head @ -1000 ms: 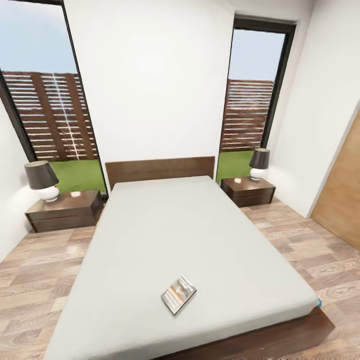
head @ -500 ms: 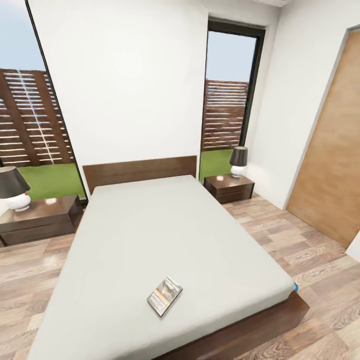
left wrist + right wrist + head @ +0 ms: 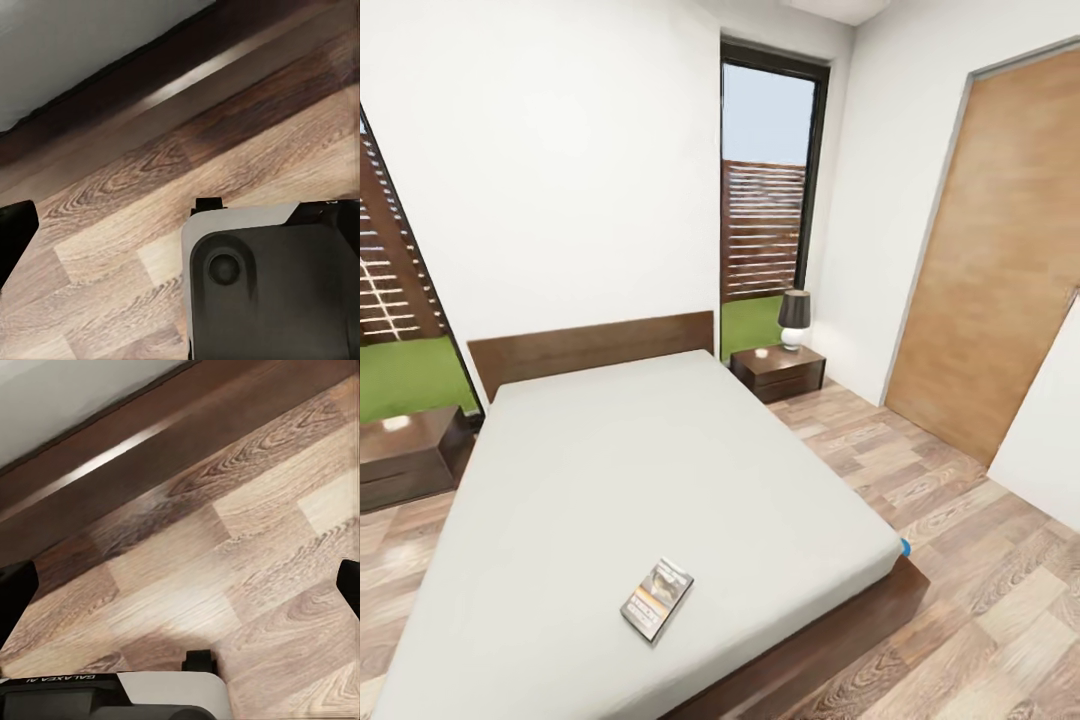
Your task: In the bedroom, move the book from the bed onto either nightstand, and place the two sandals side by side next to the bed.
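Lying flat on the smooth pale grey mattress of the bed [image 3: 650, 470], the book [image 3: 657, 599] sits near the foot edge, a thin rectangular paperback with a dark cover, an orange band and a greyish picture, turned at a slant to the mattress edges. A dark brown wooden frame and plain headboard [image 3: 590, 347] enclose the mattress. At the far right corner of the bed stands a square dark wood nightstand [image 3: 778, 371] with a glossy top, carrying a lamp [image 3: 794, 318] with a dark shade and white base. A second nightstand [image 3: 405, 455] stands at the far left corner. A small bright blue sliver [image 3: 905, 548] peeks out at the near right corner of the mattress; it is too small to identify. Wood planks with strong grain cover the floor [image 3: 960, 560], and a tall dark-framed window [image 3: 765, 190] shows a slatted fence and grass.

Both wrist views look down on the plank floor beside the bed's dark frame, well away from the book. Dark finger tips [image 3: 15, 232] appear at the edges of the left wrist view, and likewise [image 3: 13, 600] in the right; the fingers stand spread wide on both, holding nothing.
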Tool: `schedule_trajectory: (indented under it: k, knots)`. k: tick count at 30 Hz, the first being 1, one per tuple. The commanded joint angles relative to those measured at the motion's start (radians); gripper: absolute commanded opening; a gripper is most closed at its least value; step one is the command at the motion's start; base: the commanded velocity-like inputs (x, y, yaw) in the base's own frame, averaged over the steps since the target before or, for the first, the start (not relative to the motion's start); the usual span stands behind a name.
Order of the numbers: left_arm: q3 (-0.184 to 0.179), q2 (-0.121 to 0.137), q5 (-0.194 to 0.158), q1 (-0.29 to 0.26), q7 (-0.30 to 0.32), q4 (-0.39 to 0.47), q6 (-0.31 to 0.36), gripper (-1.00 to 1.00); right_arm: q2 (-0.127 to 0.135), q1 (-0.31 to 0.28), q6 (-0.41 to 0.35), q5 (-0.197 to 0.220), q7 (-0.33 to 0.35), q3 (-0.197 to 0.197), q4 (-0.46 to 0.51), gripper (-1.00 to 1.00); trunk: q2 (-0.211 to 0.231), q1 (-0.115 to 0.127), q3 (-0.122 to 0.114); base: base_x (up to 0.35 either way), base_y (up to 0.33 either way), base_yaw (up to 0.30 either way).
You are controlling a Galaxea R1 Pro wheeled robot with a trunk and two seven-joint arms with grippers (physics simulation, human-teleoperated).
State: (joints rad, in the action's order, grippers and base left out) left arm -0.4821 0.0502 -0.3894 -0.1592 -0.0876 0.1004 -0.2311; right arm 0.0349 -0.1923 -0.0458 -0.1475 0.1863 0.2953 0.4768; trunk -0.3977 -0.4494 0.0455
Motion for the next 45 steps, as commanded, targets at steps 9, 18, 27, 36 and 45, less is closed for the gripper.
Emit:
schedule_trajectory:
  k: [9, 18, 27, 36, 45]
  knots:
    - [-0.009, 0.000, -0.006, 0.000, -0.004, 0.001, -0.002, 1.00, -0.001, -0.001, -0.005, -0.011, 0.009, 0.008, 0.002, 1.00, -0.002, -0.001, 0.002, 0.013, 0.004, -0.269]
    - [-0.009, 0.000, -0.006, 0.000, -0.004, 0.001, -0.003, 1.00, -0.001, -0.001, -0.005, -0.011, 0.009, 0.008, 0.002, 1.00, -0.002, -0.001, 0.002, 0.192, 0.080, -0.256]
    - [-0.009, 0.000, -0.006, 0.000, -0.004, 0.001, -0.003, 1.00, -0.001, -0.001, -0.005, -0.011, 0.009, 0.008, 0.002, 1.00, -0.002, -0.001, 0.002, 0.110, 0.019, -0.138]
    - [-0.009, 0.000, -0.006, 0.000, -0.004, 0.001, -0.004, 1.00, -0.001, -0.001, -0.005, -0.011, 0.009, 0.008, 0.002, 1.00, -0.002, -0.001, 0.002, 0.019, 0.003, -0.024]
    - [-0.009, 0.000, -0.006, 0.000, -0.004, 0.001, -0.004, 1.00, -0.001, -0.001, -0.005, -0.011, 0.009, 0.008, 0.002, 1.00, -0.002, -0.001, 0.002, 0.003, 0.000, -0.003]
